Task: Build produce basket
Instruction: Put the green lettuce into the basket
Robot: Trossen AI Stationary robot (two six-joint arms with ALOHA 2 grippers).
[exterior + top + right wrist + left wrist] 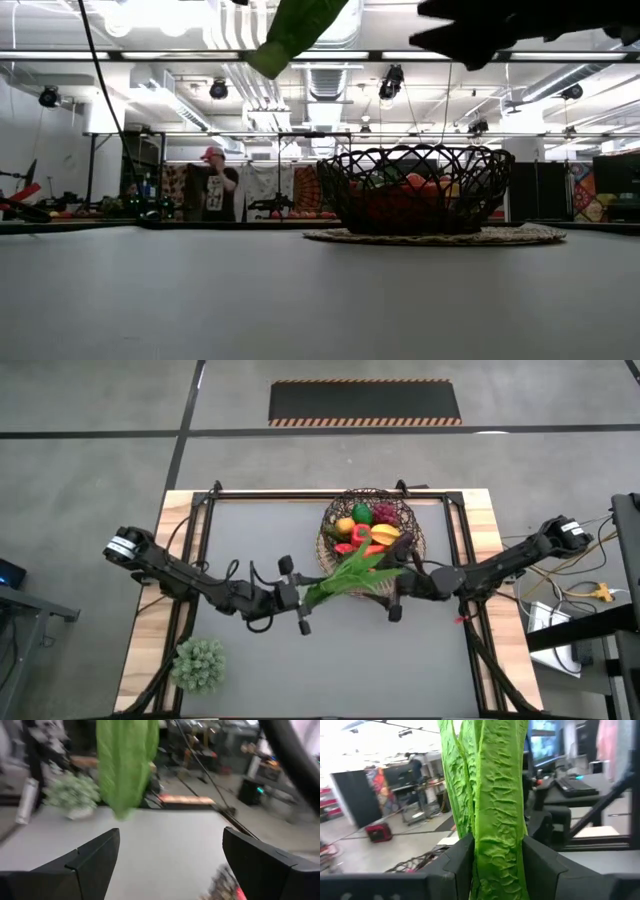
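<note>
Overhead, one basket (417, 528) sits on a round tan mat near the far edge of the table (260, 670), right of its middle, and it holds the produce (366, 532) in a heap: I can separate one yellow piece, one orange piece, one dark red bunch and two or three red pieces, though the pile is too small and crowded to count surely. One long green leafy bunch (348, 575) lies slanted across the basket's near rim, raised off the surface, and it covers part of the heap. The left gripper (297, 601) pinches the stalk end of that bunch between its two fingers (457, 865) (the wrist view shows the leaf squeezed tightly between them). The right gripper (394, 599) hovers just beside the basket's near edge with its fingers spread wide and nothing between them; the leaf hangs apart from it, farther off. One pale green bushy clump (198, 663) stands alone at the near left corner. From table height the basket's dark weave hides most of its contents, and a person stands far behind in the room.
</note>
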